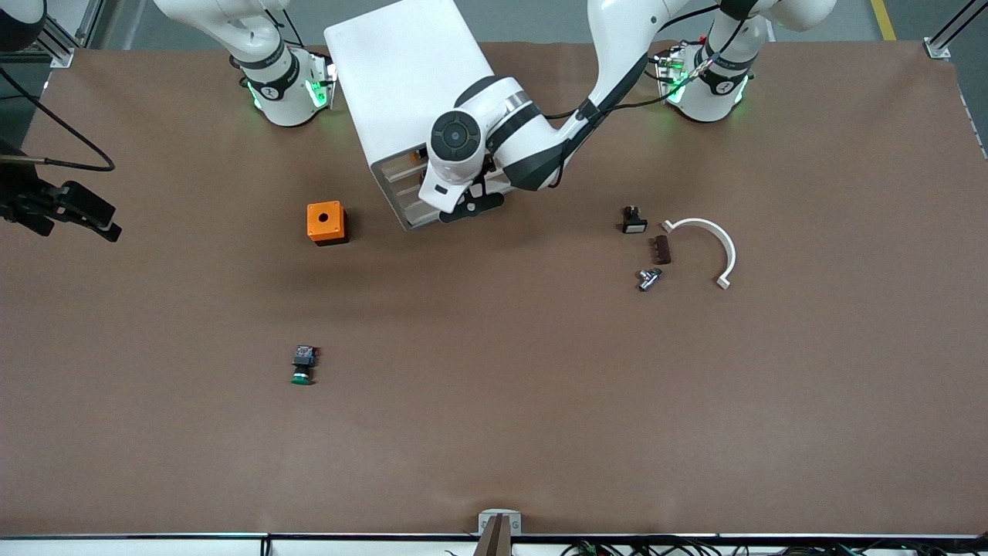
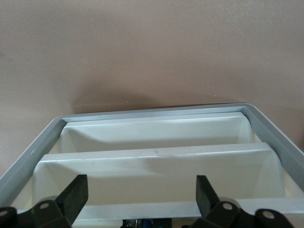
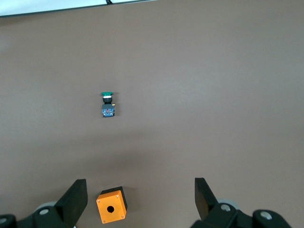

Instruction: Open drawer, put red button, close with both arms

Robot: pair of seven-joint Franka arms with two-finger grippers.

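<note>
Green-capped button (image 1: 302,366) lies nearest | left gripper (image 2: 140,192) spread wide at boxy white cabinet (image 1: 401,85), over smooth drawer (image 2: 156,164), empty | right gripper (image 3: 140,197) wide, empty, above orange box (image 3: 112,204) | red button unseen

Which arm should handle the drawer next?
Left. Its gripper is already at the cabinet front, fingers open over the drawer fronts. The right gripper hangs open above the orange box.

My left arm's black two-finger gripper (image 2: 137,194) reaches across, wrist bent down, fingers spread wide. My right arm's black gripper (image 3: 138,197) waits raised, its fingers also apart.
</note>
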